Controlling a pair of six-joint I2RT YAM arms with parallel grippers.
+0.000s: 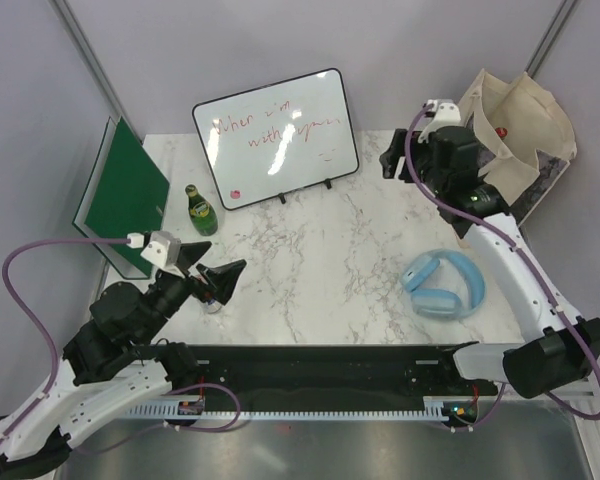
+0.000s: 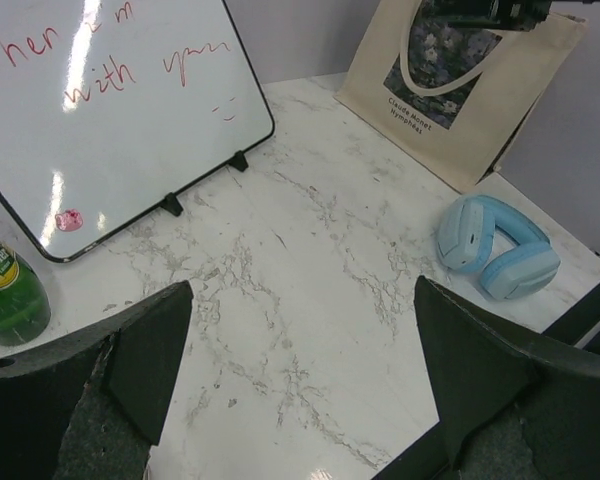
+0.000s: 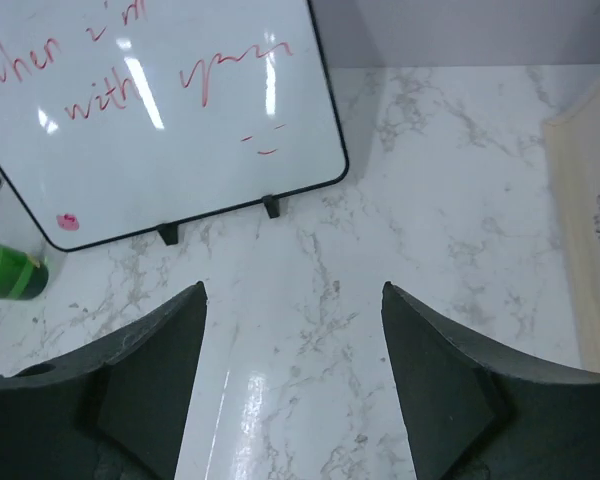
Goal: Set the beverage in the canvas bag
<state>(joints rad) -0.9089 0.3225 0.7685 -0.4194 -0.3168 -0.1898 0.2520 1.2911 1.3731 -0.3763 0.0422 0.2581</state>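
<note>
So, one beverage can be counted: a green Perrier bottle (image 1: 200, 210), stood upright on the marble table (image 1: 320, 250) at the far left. It's tucked between the single green folder (image 1: 125, 195) and the near-left corner of the single whiteboard (image 1: 275, 138), which is scribbled on in red.

Just one canvas bag (image 1: 525, 110) is seen, propped at the far right corner with its mouth open, well apart from the bottle. A Monet print is shown on its side.

Two grippers:
- The left gripper (image 1: 215, 270) is held spread wide, high over the near-left of the table, with nothing between the fingers.
- The right gripper (image 1: 392, 158) is moving just beside the bag's left side, jaws apart and empty too.

One pair of light blue headphones (image 1: 445, 285) is laid flat on the right.
</note>
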